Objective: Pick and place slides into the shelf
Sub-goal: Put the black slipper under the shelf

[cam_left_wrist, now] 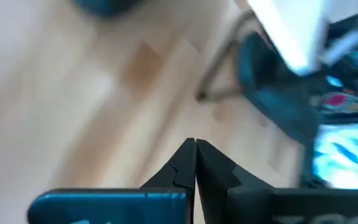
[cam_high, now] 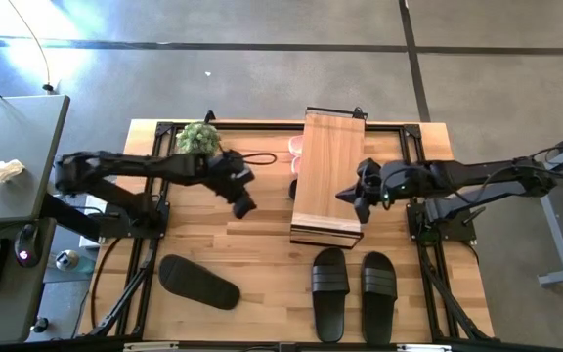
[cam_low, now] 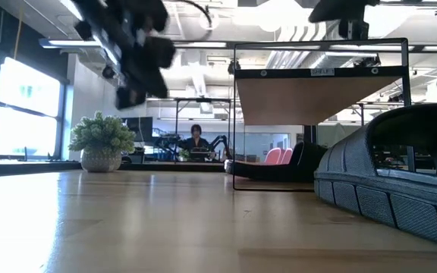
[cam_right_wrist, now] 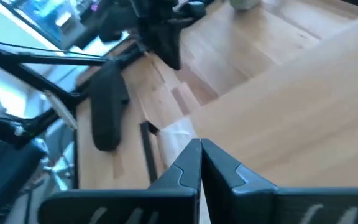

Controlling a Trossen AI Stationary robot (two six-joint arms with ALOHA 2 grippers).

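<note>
The shelf (cam_high: 325, 176) stands mid-table, a light-wood plank (cam_right_wrist: 291, 93) on a black wire frame (cam_low: 321, 98). Under it rest the pink slides (cam_low: 279, 156), which stick out at its far left corner (cam_high: 295, 147), and one black slide (cam_low: 268, 168). A black pair (cam_high: 330, 291) (cam_high: 379, 288) lies soles-down near the table's near edge. A lone black slide (cam_high: 198, 282) (cam_right_wrist: 107, 115) lies to the near left. My left gripper (cam_high: 245, 205) (cam_left_wrist: 196, 144) is shut and empty, raised above the table left of the shelf. My right gripper (cam_high: 355, 200) (cam_right_wrist: 200, 144), also shut, hovers over the plank's near right part.
A small potted plant (cam_high: 198, 137) (cam_low: 102, 140) sits at the table's far left, close behind my left arm. A black cable loop (cam_high: 257, 156) hangs from my left gripper. Bare wood (cam_high: 262, 244) spreads between the lone slide and the shelf. A person (cam_low: 197, 136) sits far off in the room.
</note>
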